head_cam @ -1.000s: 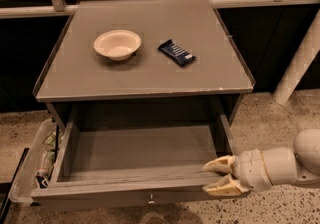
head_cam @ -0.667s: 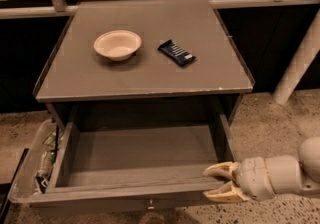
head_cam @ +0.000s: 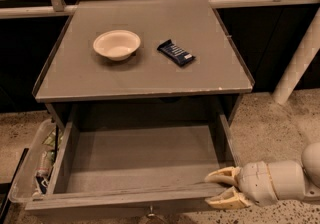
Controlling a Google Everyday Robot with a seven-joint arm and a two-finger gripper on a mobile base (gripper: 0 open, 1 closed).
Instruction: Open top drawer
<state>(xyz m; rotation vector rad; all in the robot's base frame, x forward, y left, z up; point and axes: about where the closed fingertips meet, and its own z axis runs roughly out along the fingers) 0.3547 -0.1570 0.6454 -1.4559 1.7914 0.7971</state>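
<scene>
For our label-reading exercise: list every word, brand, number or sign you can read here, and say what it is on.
Bar: pale print, too blurred to read.
Packets in the bin: print unreadable.
Bowl, table, top drawer, and gripper at the drawer's front right corner: no text seen.

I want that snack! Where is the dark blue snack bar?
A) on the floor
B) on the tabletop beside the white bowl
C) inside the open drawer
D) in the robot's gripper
B: the snack bar lies on the tabletop, just right of the white bowl. The top drawer holds nothing, and the gripper is at its front right corner.
</scene>
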